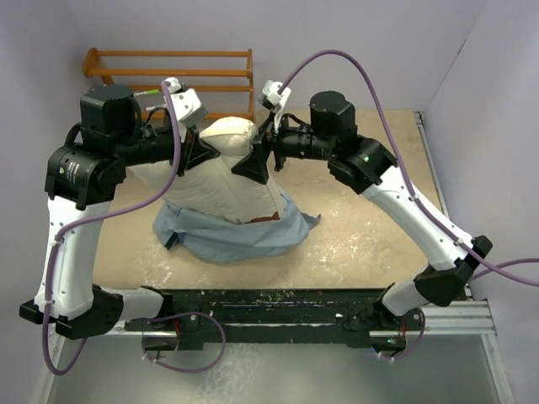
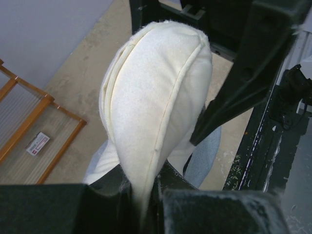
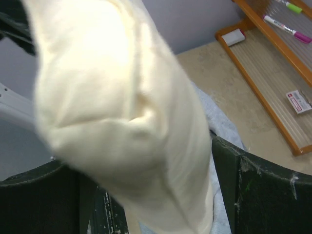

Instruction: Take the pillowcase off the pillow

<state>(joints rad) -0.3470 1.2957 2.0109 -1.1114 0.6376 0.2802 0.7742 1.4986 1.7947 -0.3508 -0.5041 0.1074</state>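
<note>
Cream pillow upright, blue pillowcase seemingly bunched around its base.

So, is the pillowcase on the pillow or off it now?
Nearly off: the pillow rises bare and cream, the blue pillowcase lies bunched around its lower end. Whether that end is free, cannot tell.

A wooden rack is standing along the far edge of the beige tabletop, against a pale lilac wall. A green marker and a pink-tipped marker are lying on its shelves. A small white-and-red packet is resting on another shelf, and a white block is sitting in one corner.
</note>
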